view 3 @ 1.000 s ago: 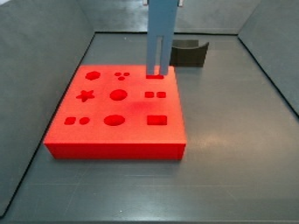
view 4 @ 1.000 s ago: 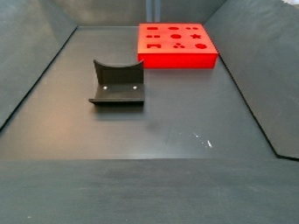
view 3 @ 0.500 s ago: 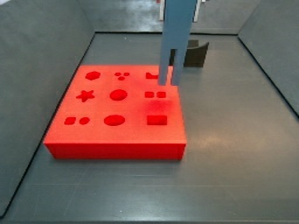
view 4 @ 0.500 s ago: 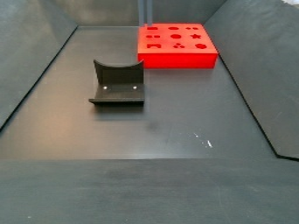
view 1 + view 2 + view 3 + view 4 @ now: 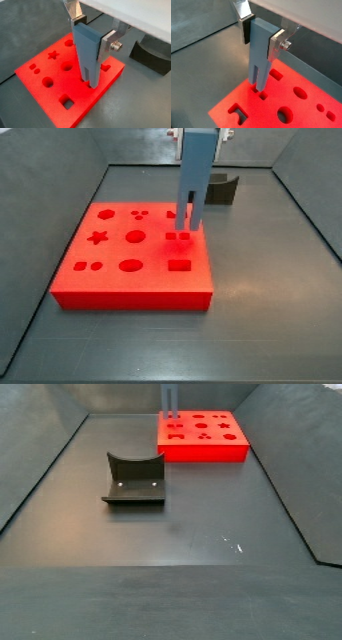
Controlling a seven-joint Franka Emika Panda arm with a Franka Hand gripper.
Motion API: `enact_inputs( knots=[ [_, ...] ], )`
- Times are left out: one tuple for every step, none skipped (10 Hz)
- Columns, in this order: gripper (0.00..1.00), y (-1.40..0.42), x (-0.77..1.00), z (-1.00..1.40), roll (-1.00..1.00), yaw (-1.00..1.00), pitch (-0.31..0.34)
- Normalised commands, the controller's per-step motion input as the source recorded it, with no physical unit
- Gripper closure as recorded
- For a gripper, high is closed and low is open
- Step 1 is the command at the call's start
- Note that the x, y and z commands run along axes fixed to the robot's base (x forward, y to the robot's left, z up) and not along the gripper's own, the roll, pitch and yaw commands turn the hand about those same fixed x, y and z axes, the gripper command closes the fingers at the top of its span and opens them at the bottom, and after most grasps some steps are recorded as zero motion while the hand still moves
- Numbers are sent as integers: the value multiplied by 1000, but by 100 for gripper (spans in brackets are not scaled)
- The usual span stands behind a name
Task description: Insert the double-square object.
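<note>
The gripper (image 5: 90, 29) hangs over the red block (image 5: 94, 263), its silver fingers (image 5: 276, 44) clamped on the double-square object (image 5: 88, 55); this is a tall grey-blue slab, upright, forked at its lower end into two prongs, which sit at the block's double-square hole (image 5: 177, 236); the fixture (image 5: 134, 480) stands well apart.

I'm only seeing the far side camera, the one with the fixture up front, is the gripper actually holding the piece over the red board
Observer: Yes. In both wrist views the gripper clamps a blue-grey double-square piece between its silver fingers.
Operator: Where's its lower end?
Observer: In a side view its forked tip sits at the double-square slot of the red board.
Operator: Is it seated?
Observer: Cannot tell; most of the piece stands above the board.
</note>
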Motion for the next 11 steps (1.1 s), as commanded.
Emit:
enact_inputs(
  knots=[
    [100, -6, -31, -171, 26, 0, -34],
    [100, -26, -34, -166, 34, 0, -36],
    [100, -26, -46, -197, 43, 0, -37],
    [100, -29, -49, -209, 47, 0, -40],
    [100, -31, -40, -211, 53, 0, -41],
    [100, -17, -31, -223, 41, 0, -43],
    [100, -9, -6, -231, 41, 0, -37],
    [100, 0, 0, -240, 51, 0, -33],
    [100, 0, 0, -243, 60, 0, -20],
    [100, 14, -77, -186, 0, 0, -33],
    [100, 0, -111, -140, 0, 0, -59]
  ],
)
